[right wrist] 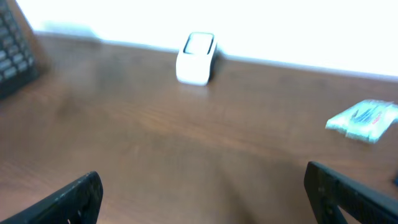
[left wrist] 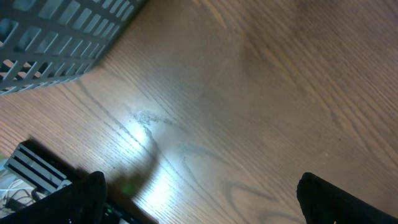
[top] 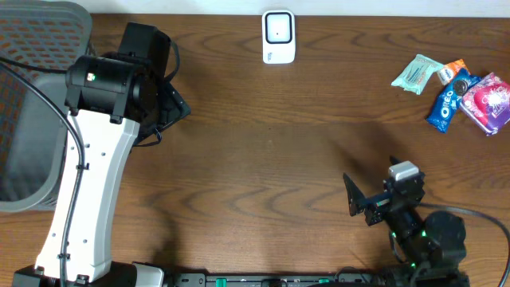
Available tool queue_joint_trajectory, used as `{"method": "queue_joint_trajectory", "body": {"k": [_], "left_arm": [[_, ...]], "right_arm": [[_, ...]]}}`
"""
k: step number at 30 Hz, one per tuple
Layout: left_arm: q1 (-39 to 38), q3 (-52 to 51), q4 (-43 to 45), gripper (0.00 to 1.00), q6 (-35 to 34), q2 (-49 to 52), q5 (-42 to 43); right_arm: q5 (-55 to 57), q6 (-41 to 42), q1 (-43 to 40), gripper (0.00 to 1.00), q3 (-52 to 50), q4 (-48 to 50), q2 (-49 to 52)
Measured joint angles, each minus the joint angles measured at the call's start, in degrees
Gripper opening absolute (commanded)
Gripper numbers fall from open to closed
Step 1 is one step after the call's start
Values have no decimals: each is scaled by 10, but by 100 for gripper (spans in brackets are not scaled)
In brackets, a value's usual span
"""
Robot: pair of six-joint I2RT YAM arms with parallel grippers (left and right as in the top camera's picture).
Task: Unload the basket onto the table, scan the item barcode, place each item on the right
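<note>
Nearest the robot's base, the right gripper (top: pixel 360 199) hovers low over a brown wood-grain table (top: pixel 263 159). Its two dark, flat fingers are spread wide with nothing between them.

Farther back on the left, the left gripper (top: pixel 169 108) hangs over bare wood just beside a grey plastic mesh basket (top: pixel 48 32). Its black fingers are also spread wide and empty. Lamp glare gleams on the smooth tabletop below it.

Toward the far right edge, well apart from both grippers, a small cluster of soft wrapped snacks lies flat. It holds a crinkled teal packet (top: pixel 417 73), a glossy blue Oreo pack (top: pixel 448 102) and a pink pack (top: pixel 488 102), touching or nearly so. Neither gripper is near them.

At the far edge, about mid-table, a white scanner (top: pixel 279 37) stands. It is a rounded box with a dark-rimmed window. It lies ahead of the right gripper's open fingers, well apart.
</note>
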Motion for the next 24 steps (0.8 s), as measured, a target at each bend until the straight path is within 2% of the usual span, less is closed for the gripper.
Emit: {"method": "queue_joint_trajectory", "body": {"k": [14, 24], "left_arm": [[0, 0, 0, 98, 0, 0, 0], [0, 0, 0, 98, 0, 0, 0]], "right_arm": [[62, 33, -42, 99, -176, 216, -111], [92, 78, -95, 99, -198, 198, -114]]}}
